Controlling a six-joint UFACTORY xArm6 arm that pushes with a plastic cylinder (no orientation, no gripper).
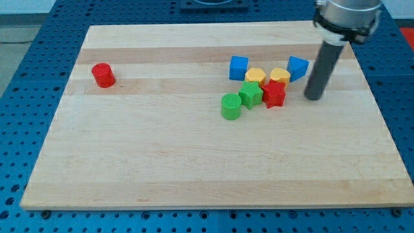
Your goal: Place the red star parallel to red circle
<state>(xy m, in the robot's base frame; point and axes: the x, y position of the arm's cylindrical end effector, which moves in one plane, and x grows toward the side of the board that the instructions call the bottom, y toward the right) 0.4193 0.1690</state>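
The red star [274, 94] lies right of the board's middle, in a tight cluster of blocks. The red circle [103, 75] stands alone near the board's left edge. My tip [313, 97] rests on the board just to the right of the red star, with a small gap between them. The dark rod rises from the tip toward the view's top right.
Around the red star: a green star [250, 94] touching its left side, a green circle [231, 107], two yellow blocks [255, 76] [279, 76] above, a blue cube [239, 67] and a blue block [297, 68]. The wooden board [194, 175] sits on a blue perforated table.
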